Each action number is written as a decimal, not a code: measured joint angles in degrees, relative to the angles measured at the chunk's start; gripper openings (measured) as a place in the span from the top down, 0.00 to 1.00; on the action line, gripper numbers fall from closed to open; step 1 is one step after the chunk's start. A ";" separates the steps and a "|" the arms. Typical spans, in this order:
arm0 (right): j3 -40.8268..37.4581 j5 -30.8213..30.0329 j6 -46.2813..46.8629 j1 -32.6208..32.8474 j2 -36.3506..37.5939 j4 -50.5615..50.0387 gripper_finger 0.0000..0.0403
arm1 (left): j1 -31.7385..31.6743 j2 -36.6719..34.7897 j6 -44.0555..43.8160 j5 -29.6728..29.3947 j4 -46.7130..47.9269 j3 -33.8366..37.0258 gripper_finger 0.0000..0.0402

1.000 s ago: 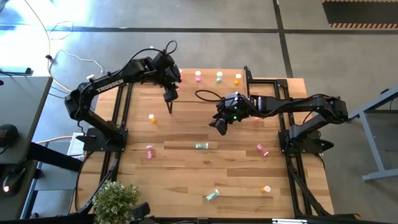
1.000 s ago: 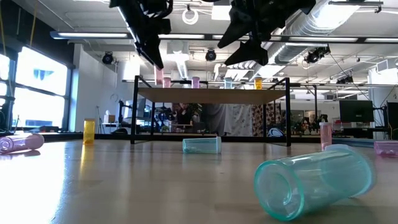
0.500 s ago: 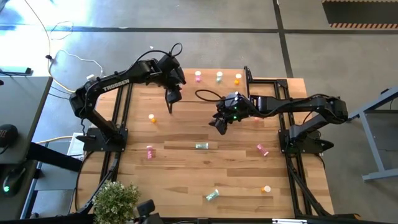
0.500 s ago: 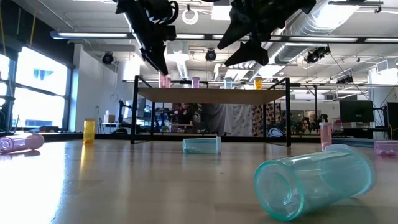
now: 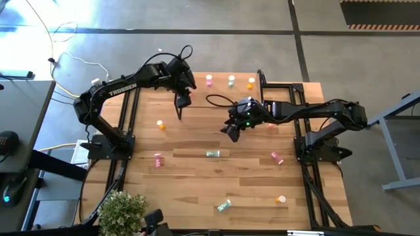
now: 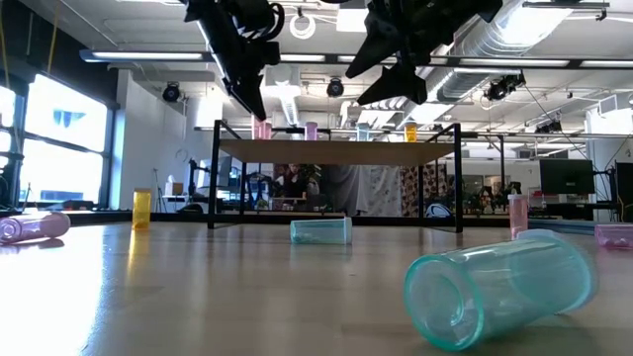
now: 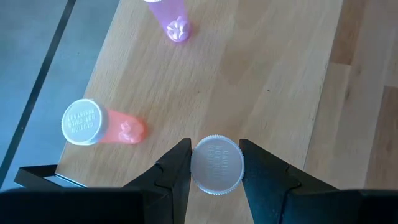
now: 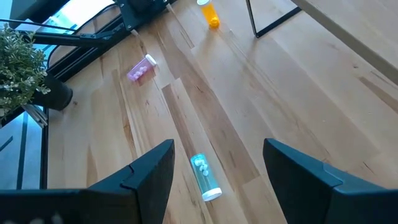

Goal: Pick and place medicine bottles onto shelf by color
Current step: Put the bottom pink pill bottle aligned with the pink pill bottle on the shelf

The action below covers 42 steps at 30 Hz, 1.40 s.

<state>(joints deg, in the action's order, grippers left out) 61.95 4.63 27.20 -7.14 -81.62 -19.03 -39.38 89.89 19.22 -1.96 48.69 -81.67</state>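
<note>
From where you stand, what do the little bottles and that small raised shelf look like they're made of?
The bottles look like tinted see-through plastic: the teal bottle lying nearest in the low view shows the table through its wall. The cap between the left pincer's fingers looks like matte white plastic with a ribbed edge. The shelf seems a pale wood board on thin black metal legs.

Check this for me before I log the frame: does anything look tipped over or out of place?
Yes. Several bottles lie on their sides on the wooden table: a teal bottle nearest the low camera, another teal bottle mid-table, and a pink bottle. An orange bottle stands upright.
</note>
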 joint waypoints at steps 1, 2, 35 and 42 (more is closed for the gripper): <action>0.00 0.02 0.00 0.00 0.00 0.00 0.41 | 0.00 0.00 -0.02 0.00 0.00 0.00 0.72; 0.00 0.02 0.00 0.00 0.00 0.00 0.41 | 0.00 0.00 -0.02 0.00 0.00 0.00 0.72; 0.02 0.06 0.02 0.00 0.00 0.00 0.41 | -0.02 0.00 0.04 -2.38 -1.79 0.04 0.55; 0.02 0.06 0.04 0.00 0.00 0.00 0.41 | -0.02 0.00 0.04 -3.93 -1.79 0.04 0.51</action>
<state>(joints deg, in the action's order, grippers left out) 61.98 4.69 27.24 -7.14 -81.62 -19.03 -39.40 89.89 19.26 -5.89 46.89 -81.62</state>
